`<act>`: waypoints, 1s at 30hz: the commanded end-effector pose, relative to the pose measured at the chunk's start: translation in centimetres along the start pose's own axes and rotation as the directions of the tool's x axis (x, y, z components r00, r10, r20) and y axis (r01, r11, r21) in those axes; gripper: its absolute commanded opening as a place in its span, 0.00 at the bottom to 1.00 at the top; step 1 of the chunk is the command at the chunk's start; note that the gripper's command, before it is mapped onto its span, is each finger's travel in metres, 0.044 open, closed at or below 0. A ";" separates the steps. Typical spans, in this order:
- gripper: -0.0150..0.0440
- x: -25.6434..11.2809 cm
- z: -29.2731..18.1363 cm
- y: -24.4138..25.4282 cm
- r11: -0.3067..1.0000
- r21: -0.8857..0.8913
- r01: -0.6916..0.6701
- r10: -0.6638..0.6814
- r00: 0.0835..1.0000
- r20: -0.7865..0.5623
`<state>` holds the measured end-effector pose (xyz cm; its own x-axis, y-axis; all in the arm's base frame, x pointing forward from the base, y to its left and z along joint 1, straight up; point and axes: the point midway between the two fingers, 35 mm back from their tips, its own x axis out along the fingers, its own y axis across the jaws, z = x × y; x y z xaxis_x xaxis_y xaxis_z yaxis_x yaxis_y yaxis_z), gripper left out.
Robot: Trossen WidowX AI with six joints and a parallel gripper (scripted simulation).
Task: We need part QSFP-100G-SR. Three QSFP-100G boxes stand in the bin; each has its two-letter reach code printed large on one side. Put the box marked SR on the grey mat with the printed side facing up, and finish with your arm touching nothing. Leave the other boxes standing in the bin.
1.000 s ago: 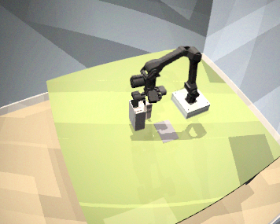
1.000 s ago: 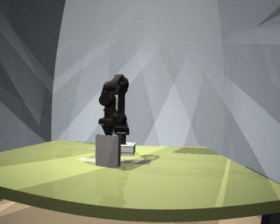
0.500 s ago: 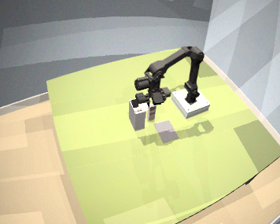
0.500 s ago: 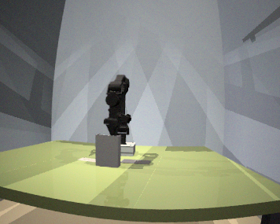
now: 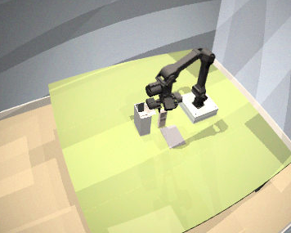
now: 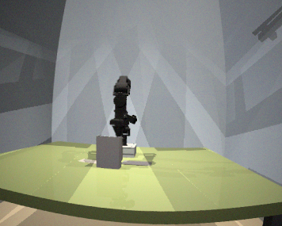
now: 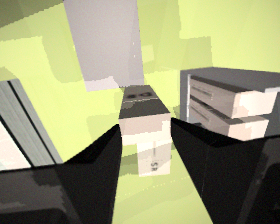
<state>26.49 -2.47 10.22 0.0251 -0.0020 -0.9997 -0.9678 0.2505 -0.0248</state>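
Removal from the grey upright bin (image 5: pixel 143 126) (image 6: pixel 109 153) (image 7: pixel 217 73) looks done: the pale and dark slim box (image 5: pixel 162 120) (image 7: pixel 145 125), probably SR, is pinched by the black gripper (image 5: pixel 162 109) (image 6: pixel 122 131) (image 7: pixel 144 125), right of the bin; two are left standing. Placement on the flat grey mat (image 5: pixel 173 136) (image 6: pixel 137 162) (image 7: pixel 106 45), print up, and release remain.

lime-grn tabletop (image 5: pixel 113 156) (image 6: pixel 141 191), blk gripper (image 5: pixel 163 103) (image 6: pixel 121 131) (image 7: pixel 144 125)

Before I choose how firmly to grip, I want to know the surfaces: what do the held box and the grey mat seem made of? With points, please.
The box (image 5: pixel 162 118) (image 7: pixel 145 125) in the pincer (image 5: pixel 162 108) (image 7: pixel 144 125): probably matt card, going by its flat pale faces and crisp edges. The grey mat (image 5: pixel 173 136) (image 7: pixel 105 42): dull, evenly coloured, perhaps rubber or plastic; the look leaves it open.
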 end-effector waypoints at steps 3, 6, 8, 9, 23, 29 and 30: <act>0.51 -0.1 0.6 0.8 1.000 0.005 0.000 0.000 1.000 -0.002; 0.51 -0.1 0.9 1.2 1.000 0.005 -0.001 0.001 1.000 -0.002; 0.51 -0.1 1.2 1.5 1.000 0.005 -0.001 0.001 1.000 -0.002; 0.51 -0.1 1.3 1.6 1.000 0.005 -0.001 0.001 1.000 -0.001; 0.51 -0.1 2.7 3.6 1.000 -0.001 -0.007 0.007 1.000 0.002; 0.51 0.4 2.7 3.7 1.000 -0.001 -0.007 0.007 1.000 0.003; 0.51 0.4 2.7 3.7 1.000 -0.001 -0.007 0.007 1.000 0.003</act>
<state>23.65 1.03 9.91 0.0184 0.0007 -0.9998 -0.9692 0.2458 -0.0177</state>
